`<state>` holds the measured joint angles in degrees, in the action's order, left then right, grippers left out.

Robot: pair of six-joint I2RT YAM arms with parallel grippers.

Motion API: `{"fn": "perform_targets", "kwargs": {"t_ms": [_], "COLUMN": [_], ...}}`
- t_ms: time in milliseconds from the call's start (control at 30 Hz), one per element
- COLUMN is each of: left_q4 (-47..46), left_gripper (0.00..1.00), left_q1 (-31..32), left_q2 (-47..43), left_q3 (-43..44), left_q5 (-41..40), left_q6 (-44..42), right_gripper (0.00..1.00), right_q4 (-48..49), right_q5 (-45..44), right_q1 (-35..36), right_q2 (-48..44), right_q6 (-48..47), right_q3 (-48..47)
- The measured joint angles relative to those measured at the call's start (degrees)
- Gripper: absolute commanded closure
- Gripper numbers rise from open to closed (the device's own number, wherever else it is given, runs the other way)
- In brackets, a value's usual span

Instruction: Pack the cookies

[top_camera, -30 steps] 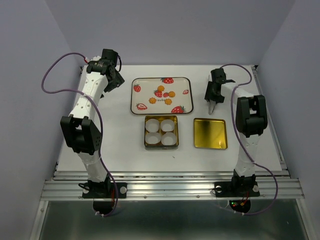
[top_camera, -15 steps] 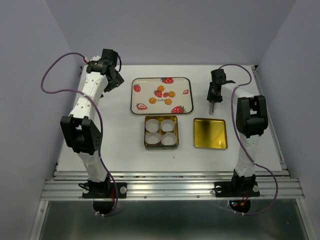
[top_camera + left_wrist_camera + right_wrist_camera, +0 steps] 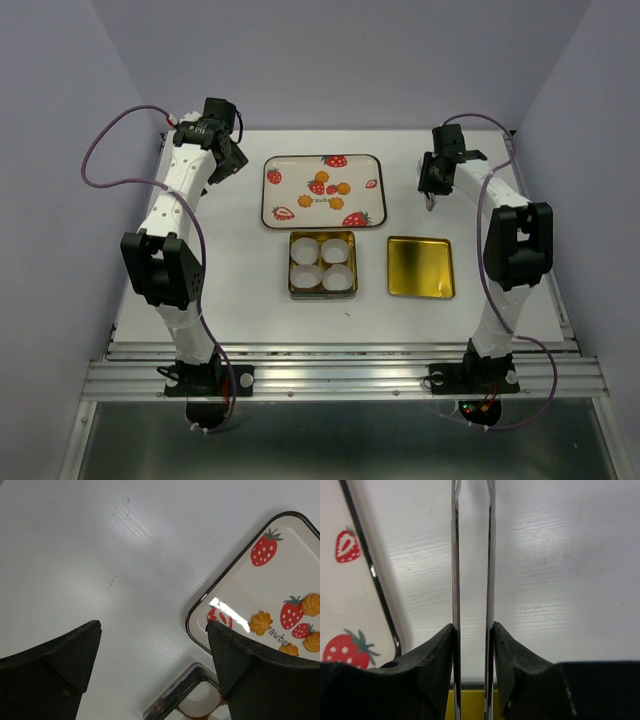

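Several small orange-yellow cookies [image 3: 331, 187] lie on the strawberry-printed tray [image 3: 290, 190] at the back middle; they also show in the left wrist view [image 3: 260, 622]. My left gripper [image 3: 226, 160] is open and empty left of the tray, with its jaws wide apart [image 3: 154, 625]. My right gripper [image 3: 433, 180] is shut on thin metal tongs [image 3: 455, 555] and hangs right of the tray, above the table. The tong blades stand slightly apart and hold nothing.
A square tin [image 3: 322, 234] with four white paper cups sits in front of the tray; its corner shows in the left wrist view [image 3: 175, 700]. A golden lid [image 3: 420, 266] lies to its right, below the right gripper [image 3: 470, 705]. The tray's edge [image 3: 375, 580] is left of the tongs.
My right gripper has risen with the tongs, away from the golden lid. The left arm has not moved.
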<state>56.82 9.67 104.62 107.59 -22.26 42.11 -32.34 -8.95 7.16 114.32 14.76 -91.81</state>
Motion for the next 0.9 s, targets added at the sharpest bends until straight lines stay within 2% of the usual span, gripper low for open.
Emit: {"fn": "perform_targets", "kwargs": {"t_ms": [233,500,900], "left_q4": [0.11,0.17,2.64], "left_gripper": [0.01,0.01,0.01], "left_q1": [0.00,0.02,0.02], "left_q2": [0.00,0.00,0.00], "left_q3": [0.04,0.04,-1.07], "left_q5": [0.66,1.36,1.73], "left_q6": [0.26,0.44,2.29], "right_gripper": [0.62,0.63,0.60], "right_q4": [-5.20,-11.61,-22.23], "right_q5": [7.28,10.16,13.53], "right_q1": [0.00,1.90,10.97], "right_q2": [-4.94,-5.53,-5.51], "right_q6": [-0.09,-0.48,0.26], "right_q3": [-1.11,-5.95,-20.33]}}
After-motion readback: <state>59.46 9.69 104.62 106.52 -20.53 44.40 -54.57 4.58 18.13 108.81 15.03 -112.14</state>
